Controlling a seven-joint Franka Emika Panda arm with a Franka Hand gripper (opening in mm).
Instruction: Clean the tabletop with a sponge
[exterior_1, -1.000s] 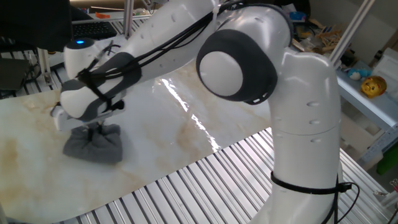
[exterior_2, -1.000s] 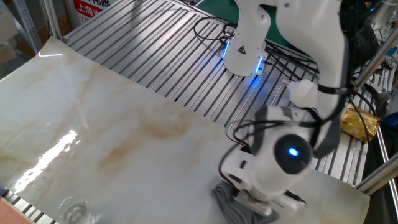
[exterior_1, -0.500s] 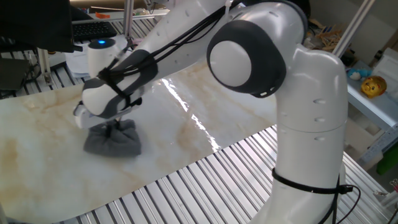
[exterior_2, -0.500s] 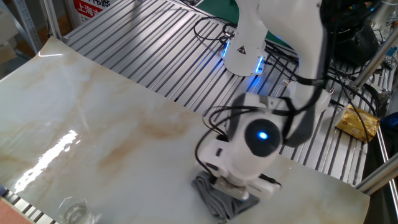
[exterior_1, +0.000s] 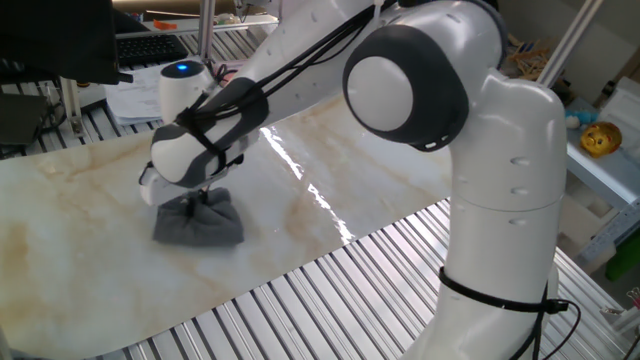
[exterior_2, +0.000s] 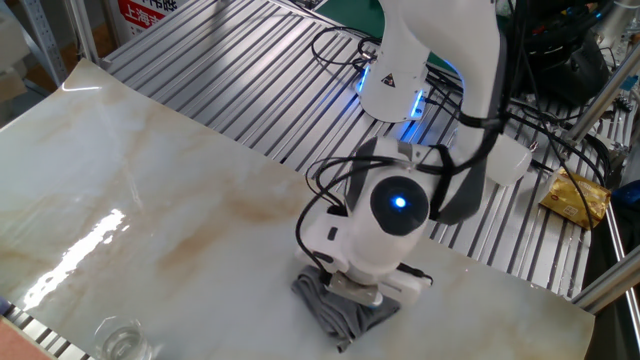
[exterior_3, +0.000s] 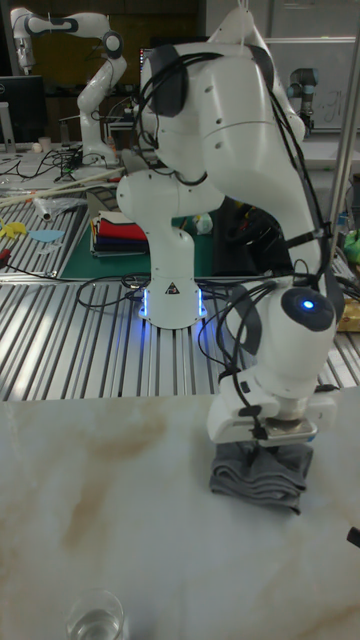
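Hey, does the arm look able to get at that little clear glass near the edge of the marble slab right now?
Probably not right away. The tool is pressed down on the cloth, so it is occupied. The glass stands apart on the tabletop, with bare slab between them and nothing blocking the way.

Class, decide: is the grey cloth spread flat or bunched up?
Bunched: the cloth shows folds and wrinkles, gathered under the end effector on the tabletop.
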